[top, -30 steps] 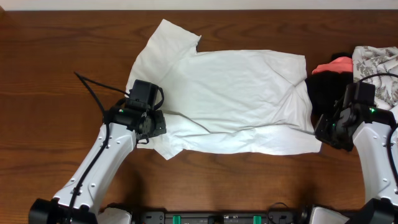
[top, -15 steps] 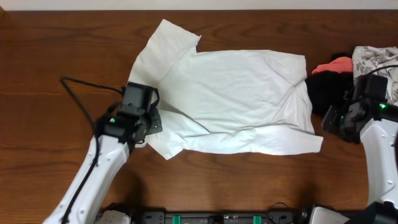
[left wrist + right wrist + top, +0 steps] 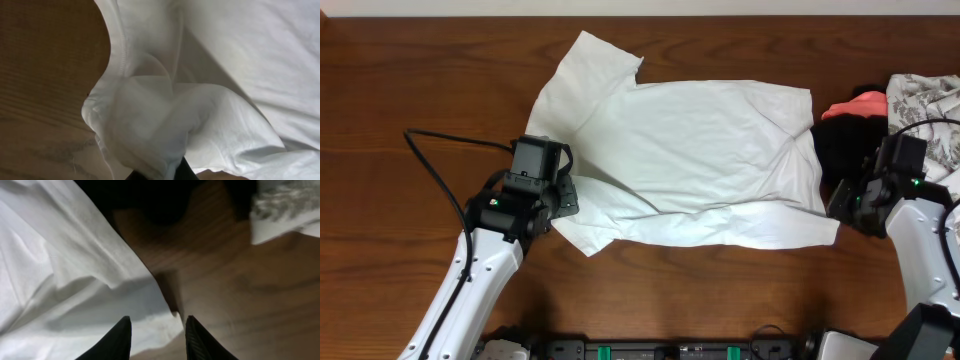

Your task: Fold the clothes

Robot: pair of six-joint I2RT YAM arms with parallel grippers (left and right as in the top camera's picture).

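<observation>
A white T-shirt (image 3: 700,160) lies spread over the middle of the wooden table, with a sleeve pointing to the far left. My left gripper (image 3: 558,200) is at the shirt's left edge. In the left wrist view it (image 3: 160,174) is shut on a bunched fold of the white shirt (image 3: 150,115), with only the dark finger bases showing. My right gripper (image 3: 838,205) is at the shirt's near right corner. In the right wrist view it (image 3: 157,332) is open, its two black fingers well above that corner of the shirt (image 3: 165,317).
A pile of other clothes lies at the right edge: a black garment (image 3: 835,145), a coral one (image 3: 860,103) and a floral patterned cloth (image 3: 925,105). The black garment (image 3: 155,197) lies just beyond the right gripper. Bare wood (image 3: 420,100) lies to the left.
My left arm has shifted a little to the left and upward, still holding the shirt's edge. My right gripper drew away to the right, then came back to the shirt's corner.
</observation>
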